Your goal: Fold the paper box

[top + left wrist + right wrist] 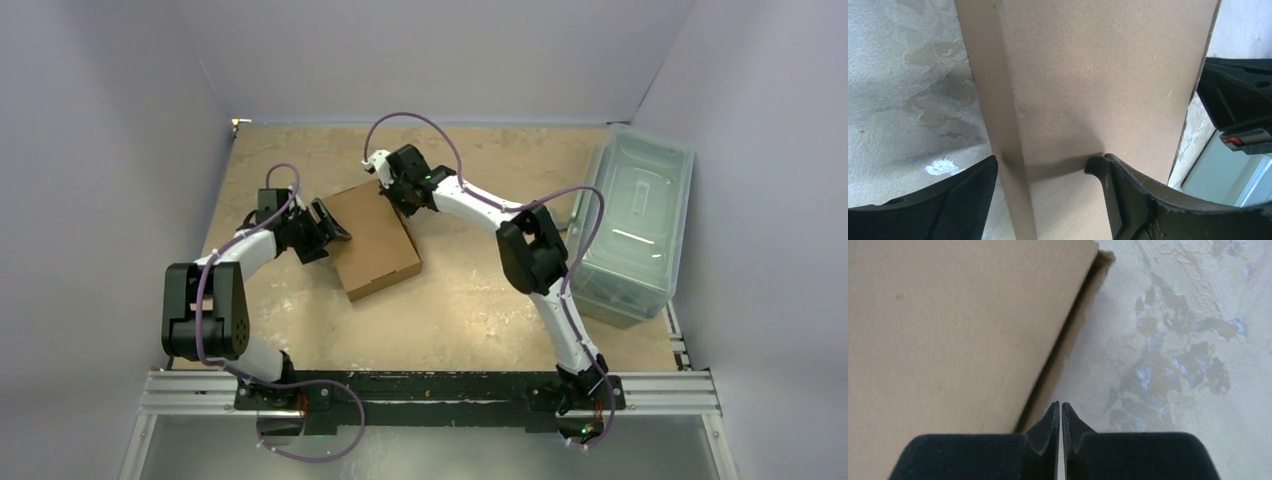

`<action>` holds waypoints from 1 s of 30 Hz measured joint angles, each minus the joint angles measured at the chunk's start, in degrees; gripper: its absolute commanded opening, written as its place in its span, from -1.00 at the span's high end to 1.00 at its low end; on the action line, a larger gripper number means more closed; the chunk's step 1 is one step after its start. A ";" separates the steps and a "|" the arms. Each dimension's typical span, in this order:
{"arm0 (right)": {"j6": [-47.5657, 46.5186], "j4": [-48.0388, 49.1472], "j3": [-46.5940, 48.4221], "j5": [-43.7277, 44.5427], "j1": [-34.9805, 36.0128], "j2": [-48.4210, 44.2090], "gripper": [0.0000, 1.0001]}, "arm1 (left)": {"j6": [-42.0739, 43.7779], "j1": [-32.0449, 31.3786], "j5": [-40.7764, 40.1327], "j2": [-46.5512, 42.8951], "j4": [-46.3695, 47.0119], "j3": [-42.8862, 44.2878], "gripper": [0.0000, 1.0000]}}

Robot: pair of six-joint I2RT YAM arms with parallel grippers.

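The left arm (215, 290) bends in from the left side of the table (470, 310). The left gripper (330, 228) sits at the left edge of the paper box (372, 240). Its two black fingers are apart. One finger (963, 200) is down beside the box's side wall, over the table. The other finger (1133, 195) is over the flat brown top. The edge of the box runs between them. I cannot tell if they press on it. The paper box lies near the middle of the table, a little to the left. It is closed up, flat on top and turned at a slant. The right gripper (1061, 415) is at the far right side of the box. Its fingers are pressed together with nothing between them. The tips are just beside the box's side wall. At the right side of the table stands a see-through plastic bin (635, 225), well apart from the box
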 measured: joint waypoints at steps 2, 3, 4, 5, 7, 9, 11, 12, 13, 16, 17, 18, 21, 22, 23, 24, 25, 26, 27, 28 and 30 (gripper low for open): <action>-0.85 0.31 -3.26 0.39 -0.81 -2.93 0.76 | 0.33 0.00 -0.59 -0.94 -0.39 0.00 -0.67; -1.33 0.44 -5.03 0.39 -1.31 -4.83 0.68 | 0.50 0.04 -0.98 -1.86 -0.70 -0.02 -0.73; -1.73 0.46 -6.69 0.37 -1.75 -6.86 0.50 | 0.63 0.07 -1.31 -2.93 -0.98 -0.02 -0.79; -2.03 0.59 -7.87 0.26 -2.23 -8.68 0.20 | 0.85 0.15 -1.73 -4.55 -1.33 -0.02 -0.83; -2.67 1.03 -10.45 -0.87 -3.76 -13.29 -0.46 | 1.05 0.42 -2.12 -8.41 -1.81 -0.02 -0.86; -2.73 1.09 -11.85 -4.02 -5.84 -17.79 -0.94 | 1.18 0.66 -2.34 -11.98 -1.97 -0.02 -0.86; -1.84 2.01 -13.25 -9.14 -7.98 -22.12 -0.98 | 1.11 0.83 -2.34 -14.97 -1.92 -0.22 -0.86; -0.98 2.91 -14.47 -12.50 -8.94 -24.20 -0.98 | 0.87 0.87 -2.23 -16.55 -1.75 -0.70 -0.86; -0.09 3.91 -16.00 -16.00 -9.81 -25.99 -0.98 | 0.76 0.87 -2.10 -17.51 -1.53 -1.29 -0.85; 4.76 7.61 -21.92 -26.56 -10.67 -29.51 -0.98 | -0.68 0.87 -1.42 -19.82 -0.70 -4.42 -0.84; 6.43 8.35 -23.26 -29.16 -10.43 -29.55 -0.98 | -1.33 0.87 -1.25 -20.31 -0.66 -5.62 -0.84; 8.07 8.90 -24.26 -31.47 -10.05 -28.79 -0.98 | -1.81 0.87 -1.07 -20.55 -0.66 -6.62 -0.84; 12.35 9.92 -24.76 -35.69 -9.20 -24.20 -0.98 | -2.84 0.90 -0.39 -20.63 -0.63 -8.46 -0.83; 13.44 10.23 -24.76 -36.22 -9.03 -22.73 -0.98 | -3.28 0.90 -0.15 -20.63 -0.50 -8.90 -0.83; 14.56 10.47 -24.76 -36.87 -8.87 -20.94 -0.98 | -3.58 0.92 0.09 -20.68 -0.20 -9.33 -0.80; 15.54 10.51 -24.76 -37.20 -8.83 -19.37 -0.98 | -3.74 0.92 0.31 -20.74 0.11 -9.77 -0.76; 16.26 10.49 -24.76 -37.16 -8.83 -17.99 -0.98 | -3.87 0.92 0.55 -20.79 0.44 -10.25 -0.73; 16.74 10.47 -24.74 -37.07 -8.85 -16.98 -0.98 | -4.02 0.92 0.76 -20.79 0.72 -10.60 -0.71; 17.11 10.40 -24.63 -36.81 -8.94 -15.89 -0.98 | -4.28 0.94 1.03 -20.76 1.03 -11.06 -0.67; 17.33 10.32 -24.41 -36.44 -9.01 -15.06 -0.98 | -4.61 0.94 1.25 -20.72 1.33 -11.56 -0.62; 17.88 10.21 -23.98 -35.41 -9.05 -14.16 -0.98 | -4.81 0.94 1.51 -20.37 1.92 -12.31 -0.57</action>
